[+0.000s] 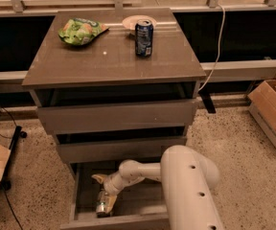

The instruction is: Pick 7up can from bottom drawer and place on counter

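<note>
The 7up can lies at the front left of the open bottom drawer, silvery with a green label. My gripper reaches down into that drawer from the right. Its yellowish fingers are spread open just above and beside the can, and one fingertip is close to the can's right side. The gripper holds nothing. The counter is the glossy grey-brown top of the cabinet, high above the drawer.
On the counter stand a dark blue can, a green snack bag and a white bowl. The two upper drawers stand slightly ajar. A cardboard box sits on the floor to the right. My white arm fills the lower middle.
</note>
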You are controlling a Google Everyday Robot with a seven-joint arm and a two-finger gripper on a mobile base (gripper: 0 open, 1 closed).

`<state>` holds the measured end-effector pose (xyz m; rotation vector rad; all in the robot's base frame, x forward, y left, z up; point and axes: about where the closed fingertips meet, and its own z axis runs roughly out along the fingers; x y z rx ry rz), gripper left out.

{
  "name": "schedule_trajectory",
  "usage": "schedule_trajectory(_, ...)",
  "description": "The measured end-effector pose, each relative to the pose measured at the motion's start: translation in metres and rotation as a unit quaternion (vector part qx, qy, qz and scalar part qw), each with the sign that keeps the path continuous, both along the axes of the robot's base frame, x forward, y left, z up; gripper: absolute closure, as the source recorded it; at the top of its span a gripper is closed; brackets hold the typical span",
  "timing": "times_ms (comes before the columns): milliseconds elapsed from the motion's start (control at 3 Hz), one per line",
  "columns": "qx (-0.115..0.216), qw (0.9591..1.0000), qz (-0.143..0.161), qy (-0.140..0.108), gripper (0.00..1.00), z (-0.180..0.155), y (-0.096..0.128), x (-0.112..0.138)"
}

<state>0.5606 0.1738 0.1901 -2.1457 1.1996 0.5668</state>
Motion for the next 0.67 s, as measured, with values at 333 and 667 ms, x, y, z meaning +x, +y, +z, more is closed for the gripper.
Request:
schedule_trajectory(333,0.004,0.9996,0.023,0.017,0.0,-0.022,0.021,-0.006)
schedule_trajectory(667,0.0,0.9986,0.04,0.033,0.0,-0.04,0.034,-0.013)
